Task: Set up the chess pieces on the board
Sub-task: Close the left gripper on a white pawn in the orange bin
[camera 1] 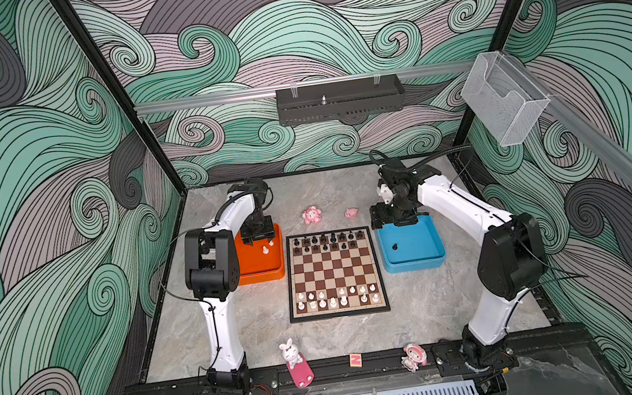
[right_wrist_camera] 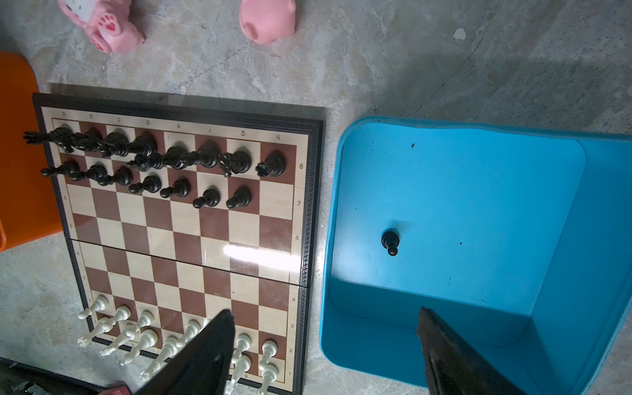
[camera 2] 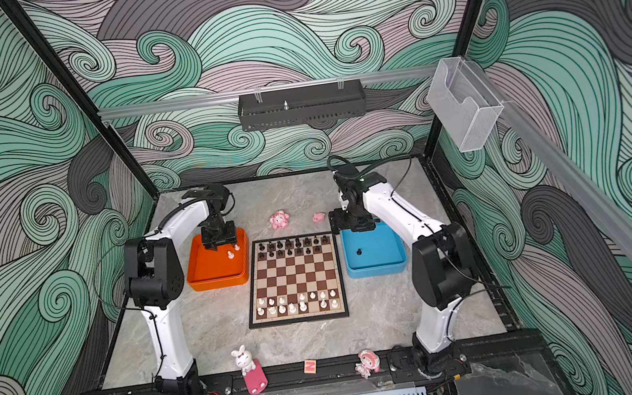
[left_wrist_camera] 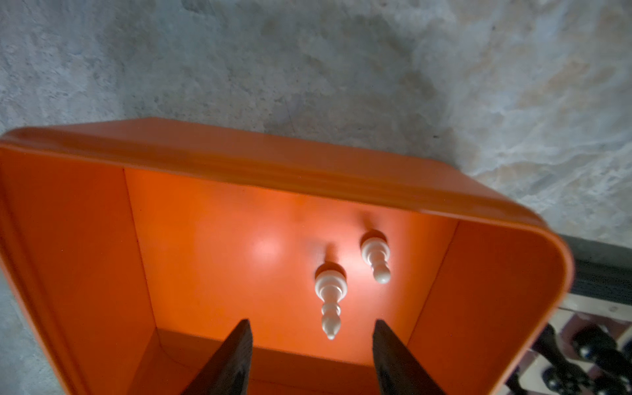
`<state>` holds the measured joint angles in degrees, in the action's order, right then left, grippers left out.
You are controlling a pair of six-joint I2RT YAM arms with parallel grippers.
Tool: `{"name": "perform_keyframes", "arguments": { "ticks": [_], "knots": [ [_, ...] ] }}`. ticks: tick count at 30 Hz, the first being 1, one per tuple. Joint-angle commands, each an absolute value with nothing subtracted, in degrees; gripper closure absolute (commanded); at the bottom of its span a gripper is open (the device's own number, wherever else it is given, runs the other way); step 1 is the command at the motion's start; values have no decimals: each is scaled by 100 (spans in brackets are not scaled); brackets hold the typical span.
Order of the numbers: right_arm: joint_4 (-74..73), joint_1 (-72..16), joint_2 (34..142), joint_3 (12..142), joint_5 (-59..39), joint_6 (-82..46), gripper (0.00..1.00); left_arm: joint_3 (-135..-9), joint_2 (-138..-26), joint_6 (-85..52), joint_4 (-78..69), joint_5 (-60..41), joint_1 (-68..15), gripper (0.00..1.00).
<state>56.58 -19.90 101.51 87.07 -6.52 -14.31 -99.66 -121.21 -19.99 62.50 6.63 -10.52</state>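
The board (camera 1: 333, 273) (camera 2: 296, 277) lies mid-table, with black chess pieces (camera 1: 324, 241) on its far rows and white ones (camera 1: 332, 298) on its near rows. Two white pieces (left_wrist_camera: 330, 297) (left_wrist_camera: 375, 256) stand in the orange tray (camera 1: 262, 276) (left_wrist_camera: 239, 164). My left gripper (left_wrist_camera: 310, 323) (camera 1: 257, 236) hangs open over that tray, and the nearer white piece's tip shows between its fingers, untouched. A lone black pawn (right_wrist_camera: 390, 242) (camera 1: 394, 246) stands in the blue tray (camera 1: 416, 265) (right_wrist_camera: 342, 205). My right gripper (right_wrist_camera: 324, 311) (camera 1: 382, 218) is open and empty above that tray's far corner by the board.
Two pink toys (camera 1: 311, 215) (camera 1: 351, 213) lie beyond the board. At the front edge are a white rabbit on a pink base (camera 1: 292, 355), a small letter block (camera 1: 355, 359) and a pink figurine (camera 1: 413, 357). Both arm bases stand at the front corners.
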Motion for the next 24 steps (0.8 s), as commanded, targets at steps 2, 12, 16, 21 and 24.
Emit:
{"name": "perform_keyframes", "arguments": {
  "ticks": [2,12,16,21,24],
  "knots": [
    [5534,-1876,9997,8607,-798,-1327,16,-10115,-12311,-2083,6261,697,-1011,50],
    [5488,-1811,10141,8631,-891,-1310,15,-10061,-12460,-2068,6221,573,-1015,57],
    [5489,-1803,10165,8641,-888,-1309,16,-9960,-12476,-2079,6162,510,-1018,68],
    [5491,-1794,10200,8631,-891,-1310,15,-9905,-12474,-2077,6144,501,-1019,70],
    [5479,-1789,10206,8631,-896,-1310,15,-9889,-12472,-2081,6152,498,-1021,71]
  ]
}}
